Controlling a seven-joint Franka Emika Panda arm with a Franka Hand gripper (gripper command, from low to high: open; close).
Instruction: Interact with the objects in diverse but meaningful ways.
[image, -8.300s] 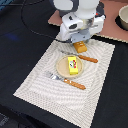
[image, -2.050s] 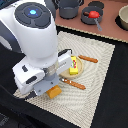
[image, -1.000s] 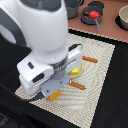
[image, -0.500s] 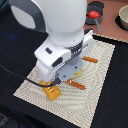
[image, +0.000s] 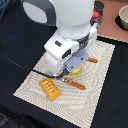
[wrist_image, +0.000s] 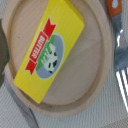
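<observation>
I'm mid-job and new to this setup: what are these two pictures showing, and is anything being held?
The big white machine in the exterior view is a single robot arm, bent over a pale placemat on a dark table. That view comes from a camera off the arm. The other picture comes from a camera on its wrist, looking straight down. It shows a yellow box with a red label lying on a round tan plate. An orange ridged block lies on the mat. The jaws are mostly hidden, but they are open and nothing is held.

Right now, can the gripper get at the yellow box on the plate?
Probably yes. The wrist view looks straight down on the yellow box, lying flat on the plate with nothing over it. The gripper itself is visible over the plate.
</observation>
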